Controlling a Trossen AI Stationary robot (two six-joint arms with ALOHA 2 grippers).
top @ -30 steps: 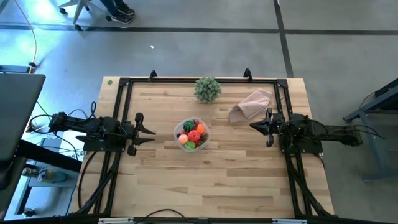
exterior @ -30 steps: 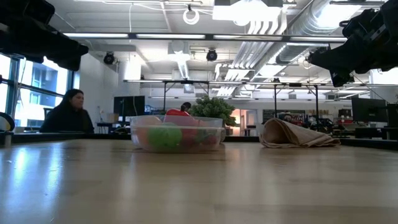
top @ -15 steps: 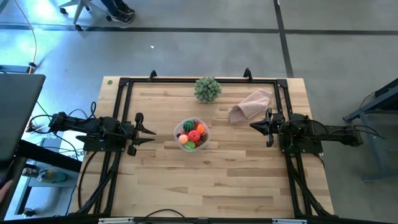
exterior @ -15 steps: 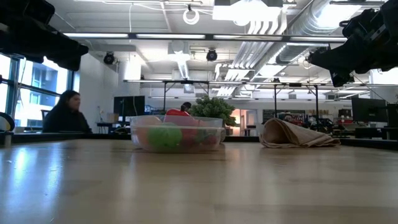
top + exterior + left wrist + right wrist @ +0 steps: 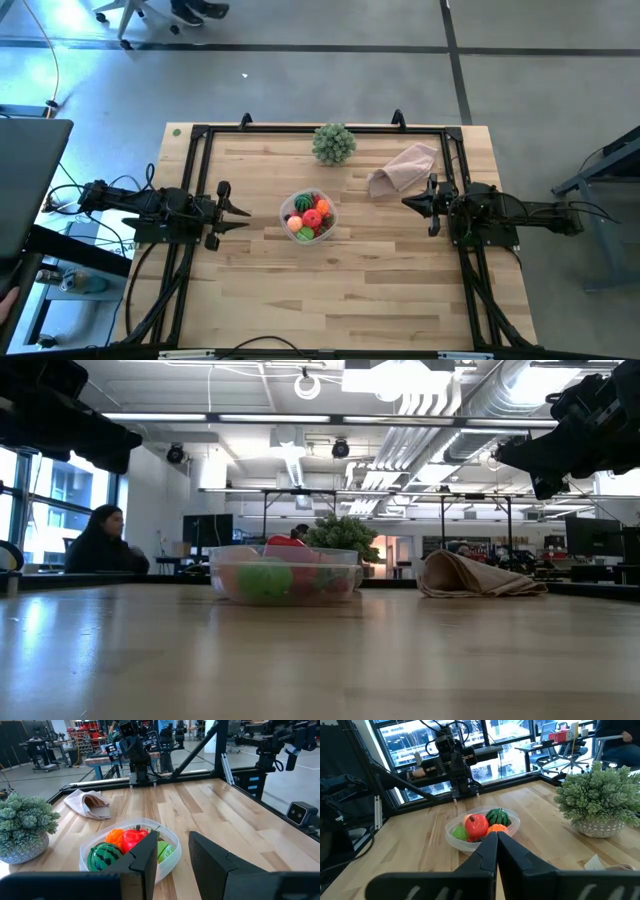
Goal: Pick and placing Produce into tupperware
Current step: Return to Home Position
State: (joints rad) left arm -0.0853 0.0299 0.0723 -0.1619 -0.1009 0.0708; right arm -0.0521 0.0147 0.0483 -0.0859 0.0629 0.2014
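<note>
The clear tupperware [image 5: 285,207] stands on its base at the table's middle, with the produce [image 5: 310,216] inside: a red piece [image 5: 476,825], a striped dark green one [image 5: 105,857], an orange one [image 5: 115,836] and a light green one [image 5: 265,579]. My left gripper [image 5: 245,213] hovers near the table's left edge, fingers open, pointing level at the tupperware with nothing between them. My right gripper [image 5: 405,202] hovers near the right edge, shut and empty, also pointing at the tupperware.
A pale green leafy ball [image 5: 333,143] in a pot stands at the far edge. A pinkish-beige cloth [image 5: 403,168] lies far right, close to my right gripper. A black frame [image 5: 300,130] runs round the tabletop. A person [image 5: 100,540] sits in the room behind.
</note>
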